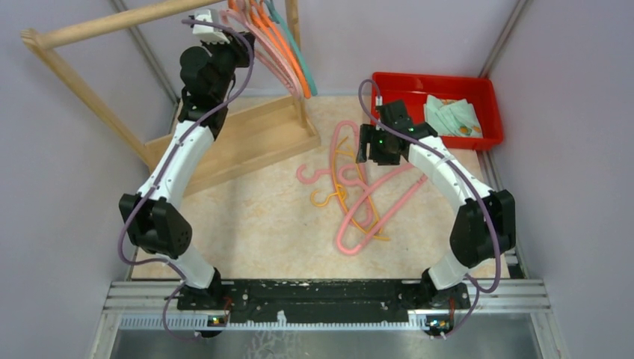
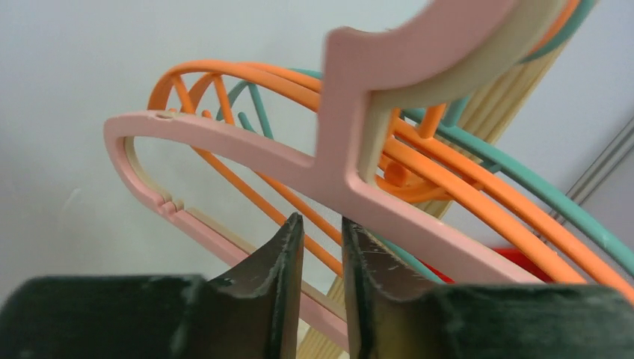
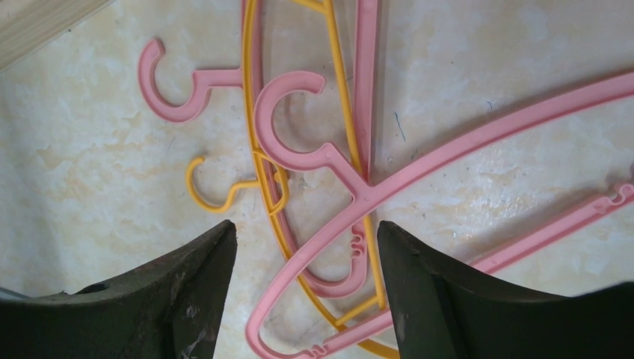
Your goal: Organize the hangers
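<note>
Several hangers (image 1: 278, 52) in pink, orange, teal and beige hang together on the wooden rack's pole. My left gripper (image 2: 321, 221) sits high up just below the nearest pink hanger (image 2: 247, 146). Its jaws stand a narrow gap apart with nothing between them. Orange hangers (image 2: 478, 202) and a teal hanger (image 2: 538, 191) hang behind the pink one. On the table lies a tangle of pink hangers (image 3: 448, 146) and a yellow hanger (image 3: 254, 149). My right gripper (image 3: 305, 226) hovers open above that pile (image 1: 366, 206), touching none of it.
The wooden rack's pole (image 1: 112, 24) slants across the top left, and its base (image 1: 239, 142) rests on the table beside the pile. A red bin (image 1: 396, 81) holding a light green cloth (image 1: 452, 116) stands at the back right. Purple cables run along both arms.
</note>
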Motion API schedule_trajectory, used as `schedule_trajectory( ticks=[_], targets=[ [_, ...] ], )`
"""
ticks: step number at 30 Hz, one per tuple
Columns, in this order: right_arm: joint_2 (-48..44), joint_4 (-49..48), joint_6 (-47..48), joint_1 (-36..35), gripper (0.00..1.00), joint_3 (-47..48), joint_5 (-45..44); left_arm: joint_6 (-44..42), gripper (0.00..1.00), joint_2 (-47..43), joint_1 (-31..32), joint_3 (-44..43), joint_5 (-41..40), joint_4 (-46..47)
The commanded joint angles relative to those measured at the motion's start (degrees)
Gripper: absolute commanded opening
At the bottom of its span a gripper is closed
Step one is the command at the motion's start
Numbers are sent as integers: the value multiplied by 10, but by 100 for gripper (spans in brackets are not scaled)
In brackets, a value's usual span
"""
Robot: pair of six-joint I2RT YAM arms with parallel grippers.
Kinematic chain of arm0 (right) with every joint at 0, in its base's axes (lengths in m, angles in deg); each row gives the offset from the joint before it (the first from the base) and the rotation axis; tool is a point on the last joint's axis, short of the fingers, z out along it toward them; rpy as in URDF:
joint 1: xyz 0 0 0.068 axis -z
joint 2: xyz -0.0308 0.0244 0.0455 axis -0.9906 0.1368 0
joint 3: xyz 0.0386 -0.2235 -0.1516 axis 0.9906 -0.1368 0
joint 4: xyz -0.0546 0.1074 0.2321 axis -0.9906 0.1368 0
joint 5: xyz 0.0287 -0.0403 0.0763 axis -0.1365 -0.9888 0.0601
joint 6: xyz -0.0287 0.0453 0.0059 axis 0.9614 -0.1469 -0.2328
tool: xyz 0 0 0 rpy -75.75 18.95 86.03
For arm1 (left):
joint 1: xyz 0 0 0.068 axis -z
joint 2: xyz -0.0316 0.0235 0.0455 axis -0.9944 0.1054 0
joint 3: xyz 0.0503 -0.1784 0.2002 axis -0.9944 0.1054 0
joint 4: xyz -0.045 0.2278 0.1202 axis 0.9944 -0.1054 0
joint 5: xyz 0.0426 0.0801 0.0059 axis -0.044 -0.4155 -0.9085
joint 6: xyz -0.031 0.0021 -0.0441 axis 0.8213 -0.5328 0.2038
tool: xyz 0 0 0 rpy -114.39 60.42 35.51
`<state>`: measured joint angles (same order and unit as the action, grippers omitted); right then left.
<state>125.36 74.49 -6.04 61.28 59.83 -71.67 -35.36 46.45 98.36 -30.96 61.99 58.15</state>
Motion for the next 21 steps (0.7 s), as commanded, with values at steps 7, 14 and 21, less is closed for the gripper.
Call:
schedule_trajectory(
  ticks=[7, 14, 21],
  targets=[
    [-26, -15, 21, 3, 71, 0, 0, -48, 86, -131, -18, 12, -2, -116],
    [-14, -14, 28, 3, 70, -27, 6, -40, 92, -225, -31, 56, 43, -228],
    [24, -33, -4, 3, 68, -82, -23, -10, 91, -294, -33, 124, 90, -317]
  ],
)
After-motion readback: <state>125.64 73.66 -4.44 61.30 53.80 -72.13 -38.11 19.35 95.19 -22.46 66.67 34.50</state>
